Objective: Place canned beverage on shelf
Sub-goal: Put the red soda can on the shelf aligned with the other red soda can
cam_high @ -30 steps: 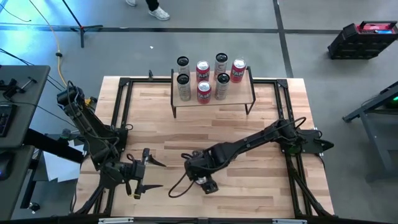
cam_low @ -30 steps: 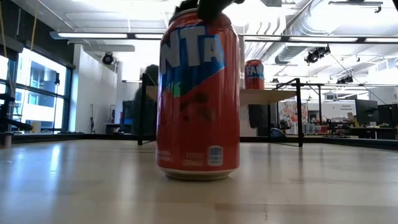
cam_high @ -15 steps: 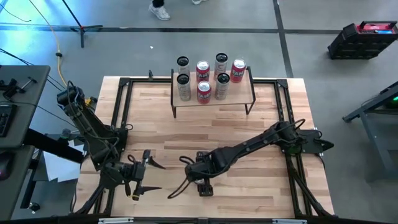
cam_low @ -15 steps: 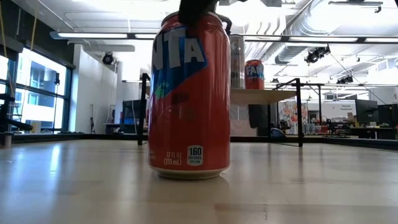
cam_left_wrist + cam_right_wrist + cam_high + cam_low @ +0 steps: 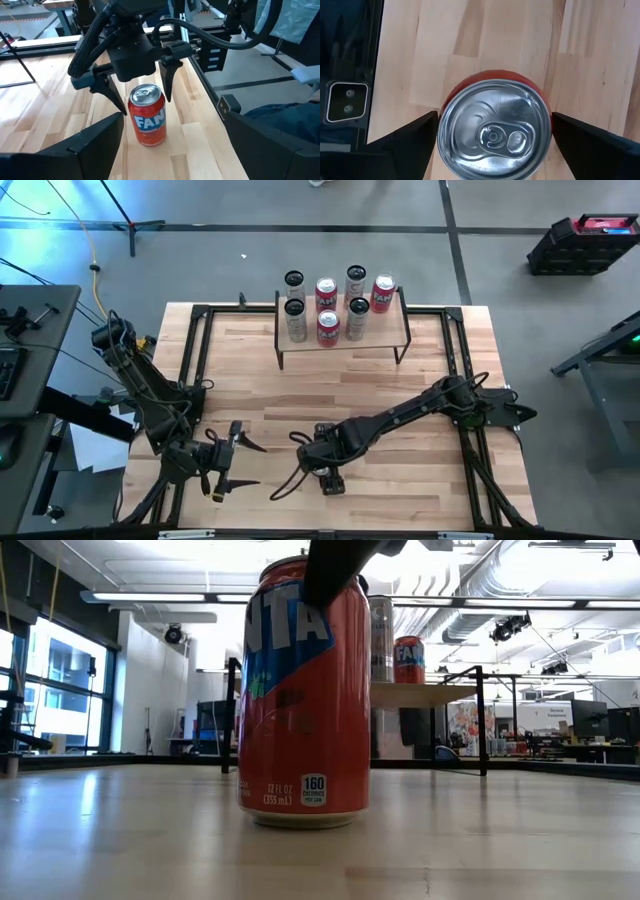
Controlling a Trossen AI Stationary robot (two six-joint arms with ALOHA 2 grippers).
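Seven cans already fill part of the shelf (image 5: 340, 340) at the table's far edge, as you see from above; the eighth is hidden under the right gripper (image 5: 326, 470) near the front edge, about mid-width. Your left gripper (image 5: 228, 461) waits spread open by the front left corner, well apart from the work.

From table height, the red can (image 5: 304, 700) stands upright, its long axis vertical, with one dark right finger reaching down past its top rim. Behind it the shelf shows with a silver can (image 5: 381, 638) and another red can (image 5: 408, 658) on top.

Your left wrist camera shows the right gripper straight over the can (image 5: 147, 120), fingers splayed to either side of the lid, not touching it.

Your right wrist camera looks straight down on the lid (image 5: 495, 127), centred between the two open fingertips (image 5: 407, 135), with wood showing either side.

So the can lies directly below the fingers: you likely need to drop lower, then close. Nothing stands between can and shelf, though free room on the plank looks limited to its front right corner.
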